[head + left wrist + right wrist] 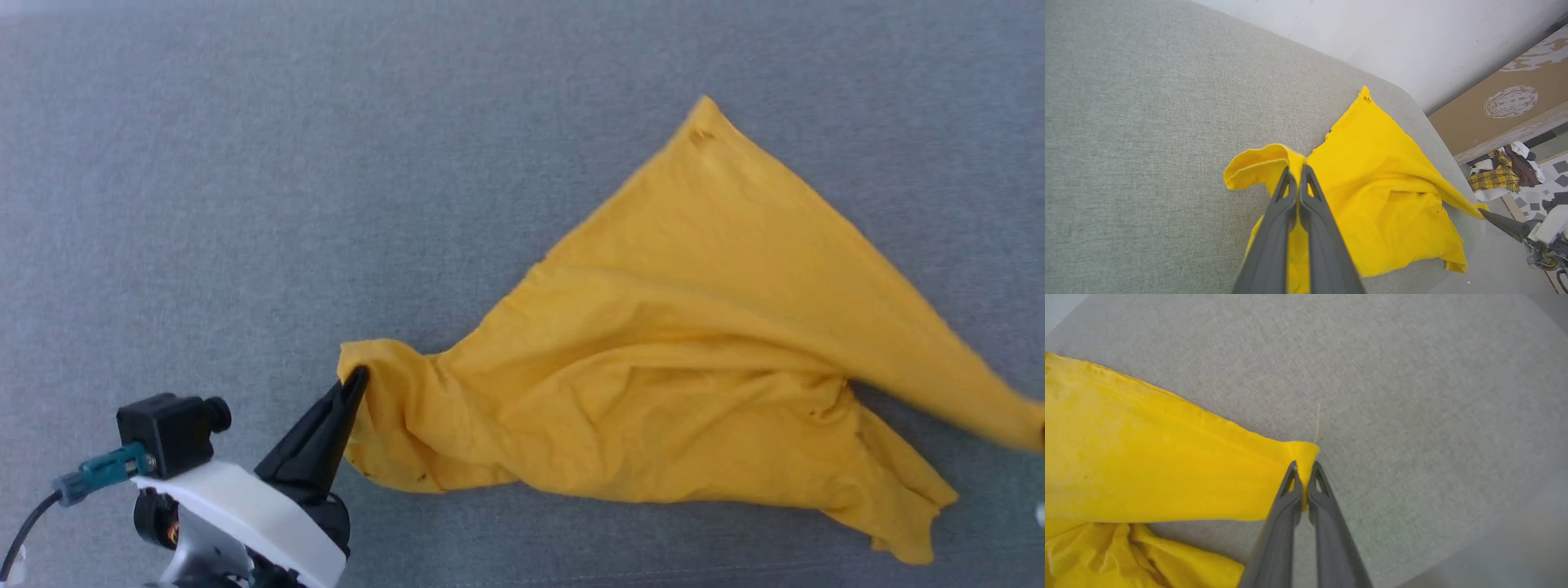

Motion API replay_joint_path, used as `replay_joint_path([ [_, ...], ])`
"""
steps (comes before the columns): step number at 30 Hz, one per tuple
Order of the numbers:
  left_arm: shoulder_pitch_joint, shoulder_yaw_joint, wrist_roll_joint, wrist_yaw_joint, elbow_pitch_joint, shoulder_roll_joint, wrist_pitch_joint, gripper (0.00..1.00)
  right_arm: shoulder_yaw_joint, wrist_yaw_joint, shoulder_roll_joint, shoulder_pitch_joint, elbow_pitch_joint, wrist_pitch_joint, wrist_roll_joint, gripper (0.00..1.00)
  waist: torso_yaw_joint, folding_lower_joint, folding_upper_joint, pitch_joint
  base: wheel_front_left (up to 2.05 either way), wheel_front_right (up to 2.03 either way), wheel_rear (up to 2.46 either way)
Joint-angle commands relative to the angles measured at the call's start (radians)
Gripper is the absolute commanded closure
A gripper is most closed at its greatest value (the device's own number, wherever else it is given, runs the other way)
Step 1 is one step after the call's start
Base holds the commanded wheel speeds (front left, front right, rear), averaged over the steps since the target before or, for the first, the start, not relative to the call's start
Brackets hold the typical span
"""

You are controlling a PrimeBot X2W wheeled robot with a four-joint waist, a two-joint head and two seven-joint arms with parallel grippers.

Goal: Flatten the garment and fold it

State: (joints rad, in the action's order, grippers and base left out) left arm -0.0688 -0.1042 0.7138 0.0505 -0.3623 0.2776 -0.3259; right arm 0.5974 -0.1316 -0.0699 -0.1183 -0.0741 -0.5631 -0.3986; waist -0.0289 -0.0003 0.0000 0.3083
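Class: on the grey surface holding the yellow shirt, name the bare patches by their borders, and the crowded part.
Bare: the grey surface left of the garment, above the left tool; also the strip beyond its far corner. Crowded: the lower right, where fabric stretches between left tool and right tool.

Bare grey fabric surface (245,163) left of and beyond the rumpled garment (694,367).
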Motion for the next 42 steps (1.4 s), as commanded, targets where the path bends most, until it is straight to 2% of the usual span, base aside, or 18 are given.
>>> replay_joint_path([
  [1, -0.017, 0.000, 0.006, -0.006, -0.004, 0.004, -0.003, 1.00, 0.014, 0.001, 0.011, 0.057, 0.014, 0.001, -0.021, 1.00, -0.025, 0.0003, 0.0000, -0.033, 0.00, 0.00, 0.00],
  [6, -0.043, 0.001, 0.011, -0.013, -0.008, 0.006, -0.005, 1.00, 0.003, 0.001, 0.019, 0.156, -0.005, 0.026, -0.065, 1.00, -0.033, 0.0003, 0.0000, -0.054, 0.00, 0.00, 0.00],
  [12, -0.059, -0.004, 0.010, -0.019, -0.009, 0.005, -0.007, 1.00, -0.045, 0.001, 0.019, 0.157, -0.114, 0.146, -0.083, 1.00, -0.042, 0.0003, 0.0000, -0.093, 0.00, 0.00, 0.00],
  [13, -0.061, -0.006, 0.010, -0.019, -0.007, 0.003, -0.006, 1.00, -0.048, 0.001, 0.019, 0.149, -0.130, 0.178, -0.074, 0.94, -0.043, 0.0003, 0.0000, -0.102, 0.00, 0.00, 0.00],
  [14, -0.064, -0.009, 0.009, -0.020, -0.004, 0.002, -0.005, 1.00, -0.054, 0.001, 0.019, 0.142, -0.143, 0.204, -0.067, 0.60, -0.043, 0.0003, 0.0000, -0.110, 0.00, 0.00, 0.00],
  [15, -0.064, -0.009, 0.009, -0.020, -0.004, 0.002, -0.005, 1.00, -0.054, 0.001, 0.019, 0.142, -0.143, 0.204, -0.067, 0.60, -0.043, 0.0003, 0.0000, -0.110, 0.00, 0.00, 0.00],
  [17, -0.068, -0.018, 0.007, -0.019, 0.000, -0.002, -0.004, 1.00, -0.065, 0.001, 0.019, 0.131, -0.158, 0.237, -0.063, 0.00, -0.043, 0.0003, 0.0000, -0.125, 0.00, 0.00, 0.00],
  [22, -0.071, -0.034, 0.005, -0.018, 0.003, -0.007, -0.004, 1.00, -0.092, 0.001, 0.009, 0.117, -0.033, 0.237, -0.015, 0.00, -0.033, 0.0003, 0.0000, -0.140, 0.00, 0.00, 0.00],
  [27, -0.051, -0.049, -0.005, -0.009, -0.003, -0.003, -0.003, 1.00, -0.152, 0.001, -0.065, 0.055, 0.154, 0.145, -0.015, 0.00, -0.008, 0.0003, 0.0000, -0.108, 0.00, 0.00, 0.00],
  [30, -0.027, -0.060, -0.012, -0.001, -0.006, -0.004, 0.001, 1.00, -0.210, 0.001, -0.106, -0.025, 0.205, 0.081, -0.017, 0.00, 0.012, 0.0003, 0.0000, -0.074, 0.00, 0.00, 0.00],
  [33, 0.000, -0.073, -0.017, 0.007, -0.011, -0.006, 0.003, 1.00, -0.286, 0.001, -0.143, -0.125, 0.206, 0.021, -0.007, 0.00, 0.035, 0.0003, 0.0000, -0.034, 0.00, 0.00, 0.00],
  [37, 0.041, -0.094, -0.022, 0.020, -0.011, -0.008, 0.002, 1.00, -0.378, 0.001, -0.178, -0.266, 0.144, -0.058, 0.034, 0.00, 0.068, 0.0003, 0.0000, 0.022, 0.00, 0.00, 0.00],
  [42, 0.098, -0.119, -0.022, 0.034, -0.002, -0.014, 0.004, 1.00, -0.424, 0.001, -0.186, -0.431, 0.026, -0.130, 0.075, 0.00, 0.111, 0.0003, 0.0000, 0.094, 0.00, 0.00, 0.00],
])
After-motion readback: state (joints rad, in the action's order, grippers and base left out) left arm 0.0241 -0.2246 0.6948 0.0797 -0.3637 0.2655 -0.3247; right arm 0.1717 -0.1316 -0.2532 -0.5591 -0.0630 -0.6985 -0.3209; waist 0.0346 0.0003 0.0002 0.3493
